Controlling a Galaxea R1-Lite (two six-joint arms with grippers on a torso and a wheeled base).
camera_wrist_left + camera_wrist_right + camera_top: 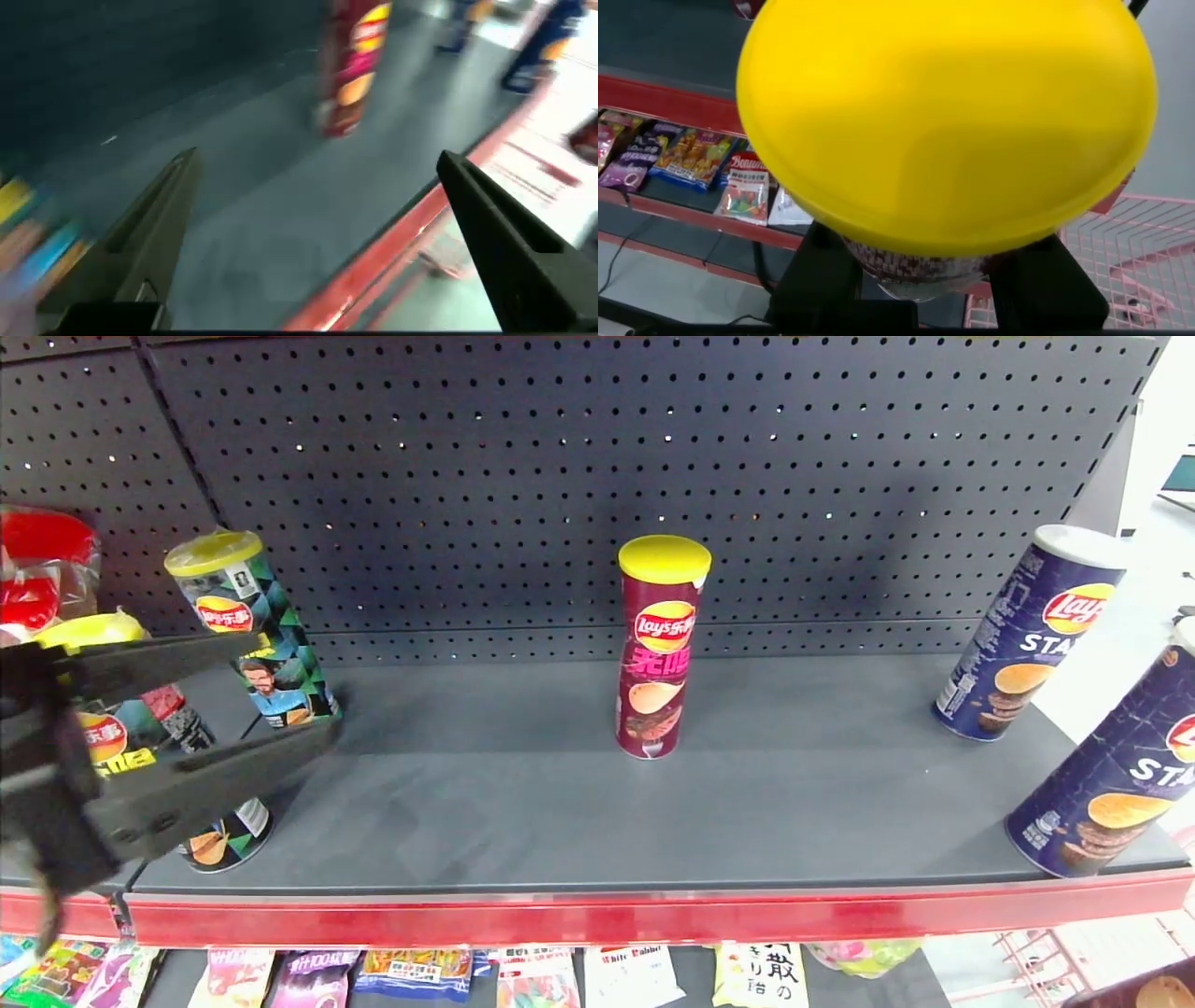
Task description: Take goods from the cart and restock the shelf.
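A maroon chips can with a yellow lid stands upright mid-shelf on the grey shelf board; the left wrist view shows this can beyond the fingertips. My left gripper hovers open over the shelf's left part, nothing between its fingers. It is in front of two teal yellow-lidded cans, one at the back and one at the front. My right gripper is shut on another yellow-lidded chips can, off the shelf, above the pink cart.
Two dark blue cans stand at the shelf's right end. A red-topped pack sits far left. The shelf has a red front lip and a pegboard back. Snack packets fill the shelf below.
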